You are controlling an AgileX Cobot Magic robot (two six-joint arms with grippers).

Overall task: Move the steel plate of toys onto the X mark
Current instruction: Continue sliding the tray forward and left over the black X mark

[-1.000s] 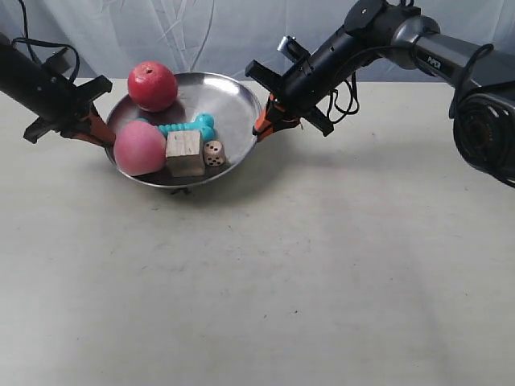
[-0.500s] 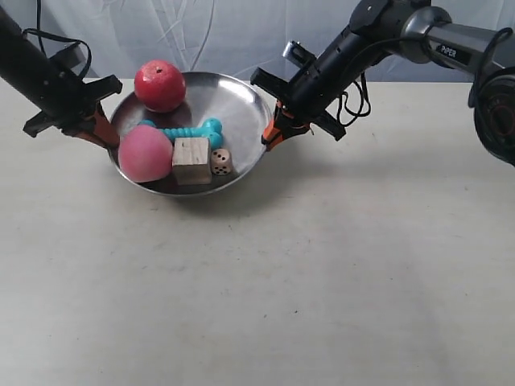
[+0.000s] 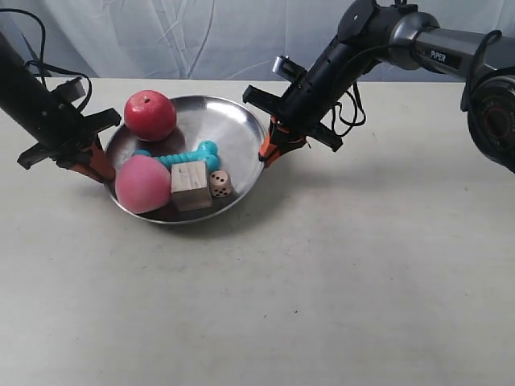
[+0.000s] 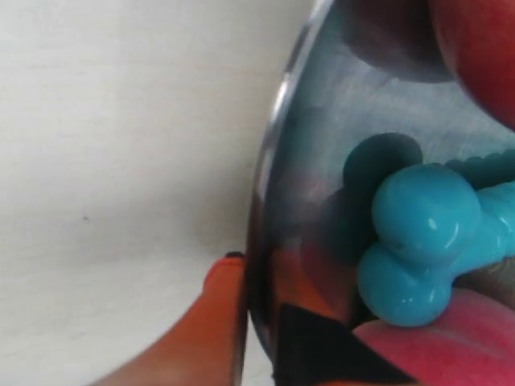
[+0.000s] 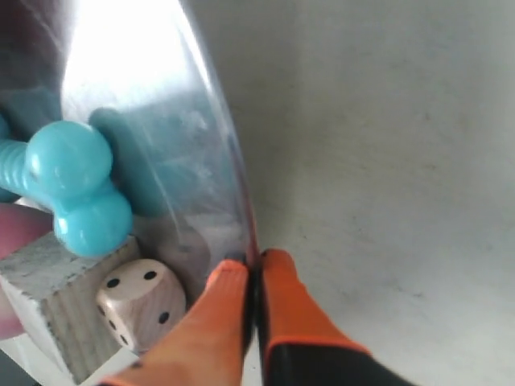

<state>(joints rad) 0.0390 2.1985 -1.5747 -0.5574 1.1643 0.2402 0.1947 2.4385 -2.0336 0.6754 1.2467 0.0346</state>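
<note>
We observe the steel plate (image 3: 233, 121) toward the rear of the counter (image 3: 322, 281), held between both arms. We cannot tell whether its underside touches the counter.

Left claw (image 3: 95, 165): clenched on the plate rim, beside the pink peach-like ball (image 3: 142, 184). The left wrist view shows the left claw (image 4: 253, 322) with one orange finger (image 4: 217, 322) outside the rim and the other inside.

Right claw (image 3: 269, 149): clenched on the opposite rim. The right wrist view shows the right claw (image 5: 253, 269) pinching the thin rim edge, near the dotted die (image 5: 133, 310).

Plate contents:
- Red apple-like ball (image 3: 150, 115), at the rear rim.
- Turquoise bone-shaped piece (image 3: 181, 156), across the middle.
- Wooden cube (image 3: 191, 184), between the pink ball and the die (image 3: 220, 183), touching or just beside both.
</note>
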